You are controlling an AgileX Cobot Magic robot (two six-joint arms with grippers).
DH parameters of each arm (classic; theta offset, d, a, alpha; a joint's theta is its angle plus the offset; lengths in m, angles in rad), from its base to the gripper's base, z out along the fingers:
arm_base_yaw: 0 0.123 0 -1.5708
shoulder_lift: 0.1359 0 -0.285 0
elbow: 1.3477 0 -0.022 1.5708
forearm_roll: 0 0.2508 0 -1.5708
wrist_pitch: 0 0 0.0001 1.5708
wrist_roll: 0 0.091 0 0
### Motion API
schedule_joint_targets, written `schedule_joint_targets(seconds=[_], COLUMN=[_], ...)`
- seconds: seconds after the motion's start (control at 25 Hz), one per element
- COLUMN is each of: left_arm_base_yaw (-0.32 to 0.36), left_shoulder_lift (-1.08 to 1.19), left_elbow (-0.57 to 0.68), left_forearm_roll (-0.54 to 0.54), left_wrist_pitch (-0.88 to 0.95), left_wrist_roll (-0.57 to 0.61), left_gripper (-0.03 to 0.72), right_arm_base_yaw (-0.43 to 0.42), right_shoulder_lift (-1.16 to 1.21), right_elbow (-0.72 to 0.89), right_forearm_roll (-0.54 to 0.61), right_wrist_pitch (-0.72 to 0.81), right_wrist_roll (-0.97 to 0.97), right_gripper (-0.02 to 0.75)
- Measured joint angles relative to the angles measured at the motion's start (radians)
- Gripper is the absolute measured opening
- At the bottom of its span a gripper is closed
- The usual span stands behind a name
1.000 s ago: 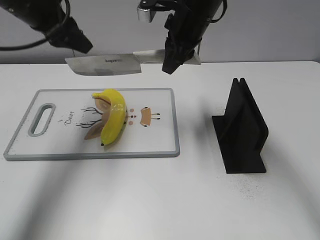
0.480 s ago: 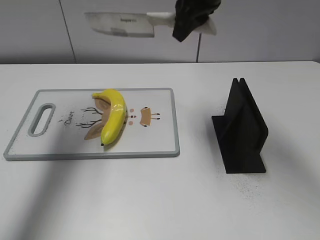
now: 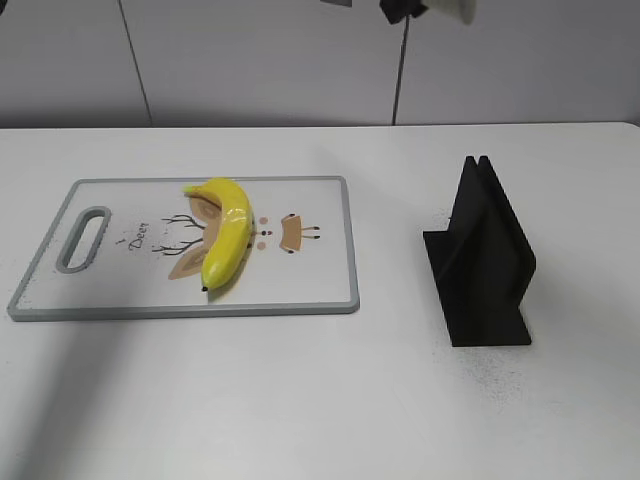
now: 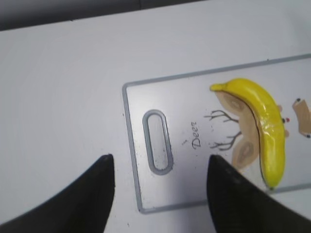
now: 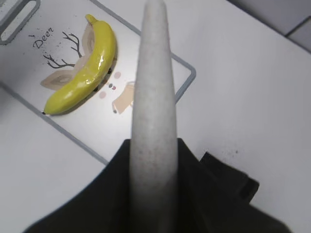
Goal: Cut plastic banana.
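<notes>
the plastic banana (image 3: 227, 239) lies whole on the cutting board (image 3: 320, 290), over its deer print, tips toward 12 and 6 o'clock, with the black knife stand (image 3: 485, 262) well apart at 3 o'clock on the white desk (image 3: 300, 400). the right gripper (image 5: 153, 170) is clamped on the pale knife handle (image 5: 154, 97), high above the board. the left gripper (image 4: 160, 187) hangs with jaws spread and nothing between them, over the board's handle slot (image 4: 158, 141) at 9 o'clock of the banana.

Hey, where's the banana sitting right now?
The banana lies on the cutting board, left of centre in the exterior view, over the deer print and well left of the black stand.
</notes>
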Motion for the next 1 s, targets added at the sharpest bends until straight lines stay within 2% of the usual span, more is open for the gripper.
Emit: schedule_joint_targets(seconds=[0.24, 0.6, 1.0], left_arm_base_yaw=[0.0, 0.0, 0.0], left_shoulder_lift=[-0.212, -0.569, -0.988], left_elbow=[0.255, 0.583, 0.901], left_forearm_roll=[-0.009, -0.01, -0.002], left_wrist_pitch=[0.003, 0.004, 0.007], left_wrist_roll=[-0.003, -0.003, -0.004], left_gripper=[0.586, 0.583, 0.58], right_arm_base_yaw=[0.0, 0.0, 0.0], right_shoulder_lift=[-0.2, -0.525, -0.719], right_elbow=[0.282, 0.722, 0.984], right_forearm_roll=[-0.014, -0.099, -0.182], right_wrist_pitch=[-0.006, -0.147, -0.214], right_wrist_roll=[0.122, 0.291, 0.502], right_gripper=[0.162, 0.162, 0.162])
